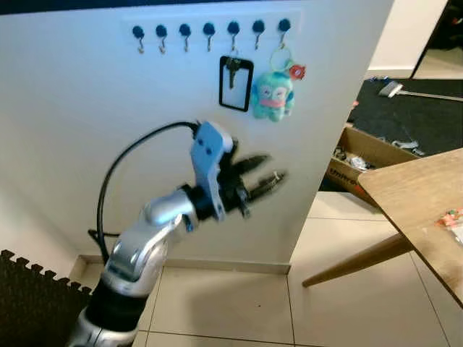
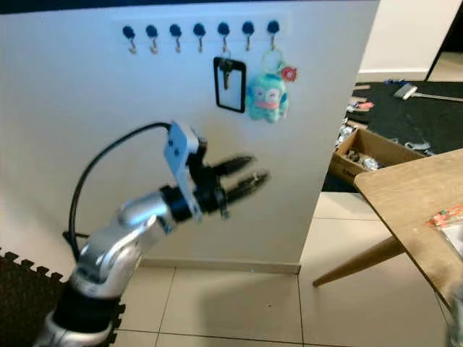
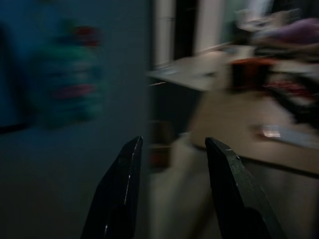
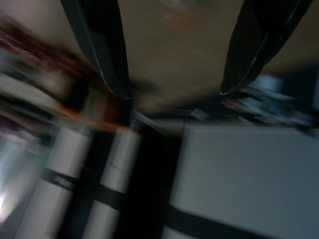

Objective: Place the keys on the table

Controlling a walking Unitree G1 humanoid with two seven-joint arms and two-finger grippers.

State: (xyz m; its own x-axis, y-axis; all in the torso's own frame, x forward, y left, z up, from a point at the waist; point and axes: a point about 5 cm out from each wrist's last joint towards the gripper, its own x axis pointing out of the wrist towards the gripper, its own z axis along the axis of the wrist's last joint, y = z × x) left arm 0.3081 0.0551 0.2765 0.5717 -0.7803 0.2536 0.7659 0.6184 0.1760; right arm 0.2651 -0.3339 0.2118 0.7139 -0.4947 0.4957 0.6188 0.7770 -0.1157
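Observation:
A key [image 1: 232,70] in a black loop and a teal plush keychain [image 1: 273,95] with a ring and a red tag hang from two of the hooks on the white wall [image 1: 87,130]. My left gripper [image 1: 264,176] is raised in front of the wall, a little below these and apart from them, open with nothing in it. The left wrist view is blurred, with the teal plush keychain [image 3: 67,84] off to one side of the open left gripper [image 3: 172,144]. The right wrist view is blurred too, and there my right gripper [image 4: 172,89] is open and empty.
A row of several hooks [image 1: 185,32] runs along the top of the wall. A wooden table [image 1: 416,191] with slanted legs stands to the right, an orange packet [image 1: 450,217] on it. Behind it is an open cardboard box [image 1: 362,155]. A black foam mat [image 1: 29,296] lies at lower left.

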